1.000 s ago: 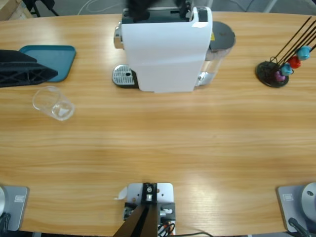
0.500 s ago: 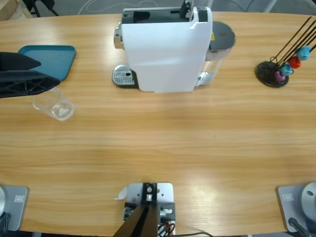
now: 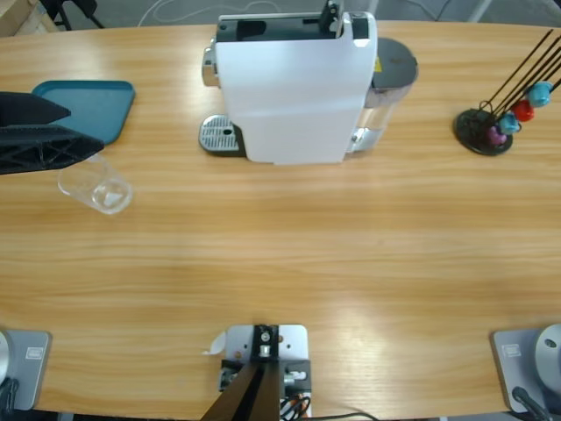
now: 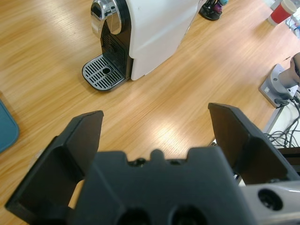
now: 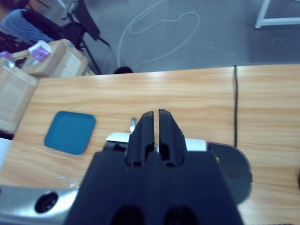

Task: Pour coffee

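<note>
- High view: left gripper (image 3: 66, 132) wide open, empty, just above empty glass (image 3: 95, 183), left of coffee machine (image 3: 294, 83).
- Right gripper (image 5: 155, 126) closed, empty, above machine.
- No coffee visible.
- Risk: jaw clips the rim, topples glass.

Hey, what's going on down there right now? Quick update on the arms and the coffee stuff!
Left gripper open, empty, beside the empty glass. Right gripper shut, high above the coffee machine. No coffee visible. Nothing blocking the glass.

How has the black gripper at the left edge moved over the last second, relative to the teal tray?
Yes. The left gripper has opened and edged toward the glass, beside the teal tray.
</note>
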`<move>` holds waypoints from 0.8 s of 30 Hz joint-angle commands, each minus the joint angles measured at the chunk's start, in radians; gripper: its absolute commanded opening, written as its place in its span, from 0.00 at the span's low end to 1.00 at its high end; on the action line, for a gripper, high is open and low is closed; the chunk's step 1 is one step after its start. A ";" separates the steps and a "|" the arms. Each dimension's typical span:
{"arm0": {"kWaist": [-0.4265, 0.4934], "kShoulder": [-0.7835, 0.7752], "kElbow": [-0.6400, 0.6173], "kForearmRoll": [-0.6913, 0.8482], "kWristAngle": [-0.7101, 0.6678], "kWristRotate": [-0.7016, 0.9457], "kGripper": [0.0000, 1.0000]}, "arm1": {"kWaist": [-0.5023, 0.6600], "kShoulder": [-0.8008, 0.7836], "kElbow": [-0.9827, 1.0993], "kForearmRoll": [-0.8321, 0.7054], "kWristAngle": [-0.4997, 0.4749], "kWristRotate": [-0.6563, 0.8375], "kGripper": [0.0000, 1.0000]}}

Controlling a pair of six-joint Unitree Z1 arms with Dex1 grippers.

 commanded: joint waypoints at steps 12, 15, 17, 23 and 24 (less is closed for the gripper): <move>-0.012 -0.028 0.065 0.003 -0.015 -0.011 0.99 | 0.063 0.058 -0.389 0.282 -0.049 -0.221 0.00; -0.013 -0.022 0.065 0.000 -0.015 -0.011 0.99 | 0.039 -0.029 -0.343 0.308 -0.062 -0.202 0.00; -0.013 -0.019 0.063 -0.002 -0.015 -0.011 0.99 | 0.016 -0.078 -0.185 0.279 -0.066 -0.153 0.00; -0.013 -0.040 0.054 0.000 -0.016 -0.014 0.99 | -0.024 -0.163 0.301 -0.103 0.026 -0.012 0.00; -0.013 -0.041 0.055 0.002 -0.015 -0.015 0.99 | -0.026 -0.149 0.310 -0.141 0.044 -0.004 0.00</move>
